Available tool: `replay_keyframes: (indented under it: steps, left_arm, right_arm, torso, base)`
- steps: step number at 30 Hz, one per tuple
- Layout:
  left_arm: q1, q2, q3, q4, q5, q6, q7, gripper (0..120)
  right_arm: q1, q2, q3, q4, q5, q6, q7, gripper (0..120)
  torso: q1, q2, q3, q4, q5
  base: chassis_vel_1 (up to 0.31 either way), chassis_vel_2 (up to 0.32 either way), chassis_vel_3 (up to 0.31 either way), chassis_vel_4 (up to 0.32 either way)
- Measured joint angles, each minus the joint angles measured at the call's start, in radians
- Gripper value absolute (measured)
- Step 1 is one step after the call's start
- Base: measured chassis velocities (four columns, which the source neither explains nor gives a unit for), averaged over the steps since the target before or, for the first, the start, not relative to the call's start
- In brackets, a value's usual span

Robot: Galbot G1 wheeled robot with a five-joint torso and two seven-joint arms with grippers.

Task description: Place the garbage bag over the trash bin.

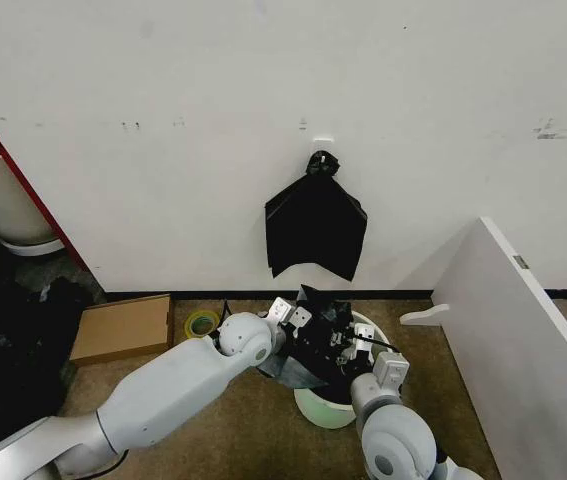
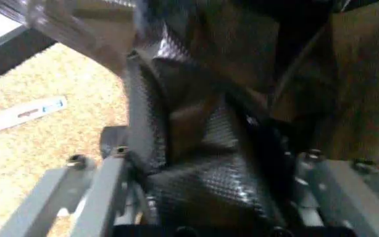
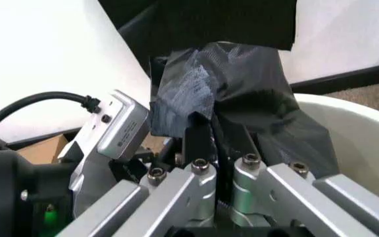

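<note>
Head view puts the thin, crinkly, glossy black plastic garbage bag (image 1: 308, 345) bunched over the mouth of the round cream-white plastic trash bin (image 1: 331, 408), which stands on the brown carpeted floor (image 1: 243, 440) near the white wall (image 1: 263, 100). Both arms reach forward and down and meet above the bin. The left hand (image 1: 288, 315), at the end of a bent white arm, sits at the bag's left edge; in the left wrist view its fingers (image 2: 100, 197) stand apart with bag film (image 2: 203, 163) gathered between them. The right hand (image 1: 353, 340) comes in from the bin's near right side; in the right wrist view its fingers (image 3: 199, 143) are closed together on a fold of the bag (image 3: 229, 94), just over the bin's rolled rim (image 3: 360, 128). Above, a flat fan-shaped black bag with a knotted top (image 1: 315, 225) hangs on the wall. A flat brown cardboard box (image 1: 123, 327) and a roll of yellow-green tape (image 1: 201, 324) lie on the floor to the left.
</note>
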Motion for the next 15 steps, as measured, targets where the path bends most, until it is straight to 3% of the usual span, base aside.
replay_keyframes:
  steps: [10, 15]
  left_arm:
    - [0.019, 0.023, -0.036, -0.039, -0.016, -0.002, -0.004, 7]
    - [0.047, 0.057, -0.075, -0.086, -0.002, -0.007, 0.002, 1]
  right_arm:
    - [-0.017, -0.006, 0.017, -0.001, -0.016, 0.004, 0.000, 0]
    - [-0.018, -0.002, 0.022, -0.008, -0.026, 0.012, -0.001, 0]
  torso:
    - [0.000, 0.000, 0.000, -0.0003, -0.0003]
    - [0.000, 0.000, 0.000, -0.0003, -0.0001]
  base:
    - [0.000, 0.000, 0.000, 0.000]
    - [0.000, 0.000, 0.000, 0.000]
